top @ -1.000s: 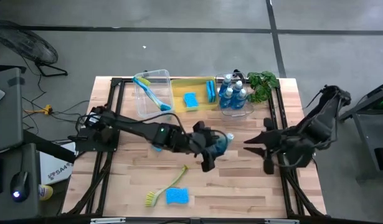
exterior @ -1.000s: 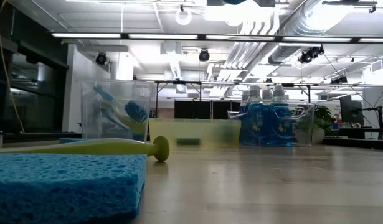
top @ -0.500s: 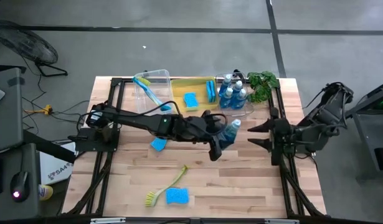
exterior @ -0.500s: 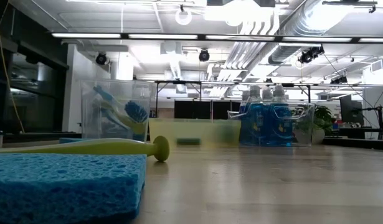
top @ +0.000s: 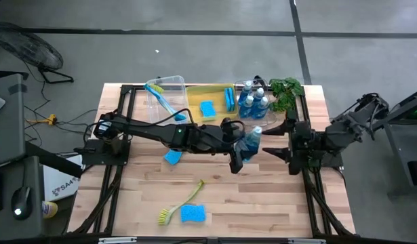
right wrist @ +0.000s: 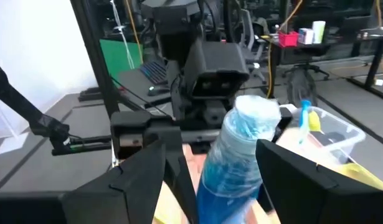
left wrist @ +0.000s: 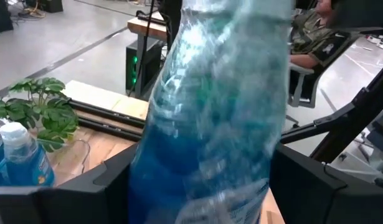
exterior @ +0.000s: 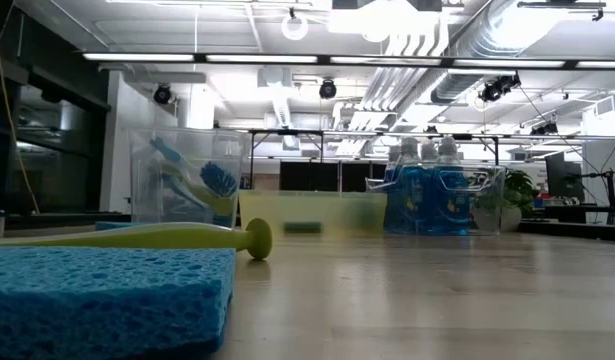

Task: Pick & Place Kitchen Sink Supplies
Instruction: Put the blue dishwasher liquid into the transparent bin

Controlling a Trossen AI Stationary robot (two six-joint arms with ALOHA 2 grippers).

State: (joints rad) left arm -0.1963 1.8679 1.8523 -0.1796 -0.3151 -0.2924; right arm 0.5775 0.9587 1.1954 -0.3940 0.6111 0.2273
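Observation:
My left gripper (top: 239,149) is shut on a clear bottle of blue dish soap (top: 249,141) above the table's middle; the bottle fills the left wrist view (left wrist: 210,112). My right gripper (top: 269,142) is open just right of it. In the right wrist view the bottle (right wrist: 231,162), white cap (right wrist: 256,107) upward, stands between the spread fingers with a gap on the left only. On the table near the front lie a yellow-green brush (top: 184,202) and a blue sponge (top: 192,214); another blue sponge (top: 172,157) lies under my left arm. My left gripper pinches the bottle's body (left wrist: 179,186) between its two fingers, one dark finger (left wrist: 85,193) on each side. The fingers come from the table's left. The bottle is lifted clear of the table, its cap end (top: 256,131) toward the far right.
Along the far edge stand a clear bin (top: 157,112) with a blue brush, a yellow bin (top: 218,91) with blue sponges, a clear bin (top: 259,122) with soap bottles, and a leafy plant (top: 286,89). The low view shows the front sponge (exterior: 97,300) and brush (exterior: 137,236).
My left gripper has carried the bottle up and toward the table's far right, and the bottle has tipped so its cap end points more to the far side. My right gripper has swung toward the far edge and opened wider.

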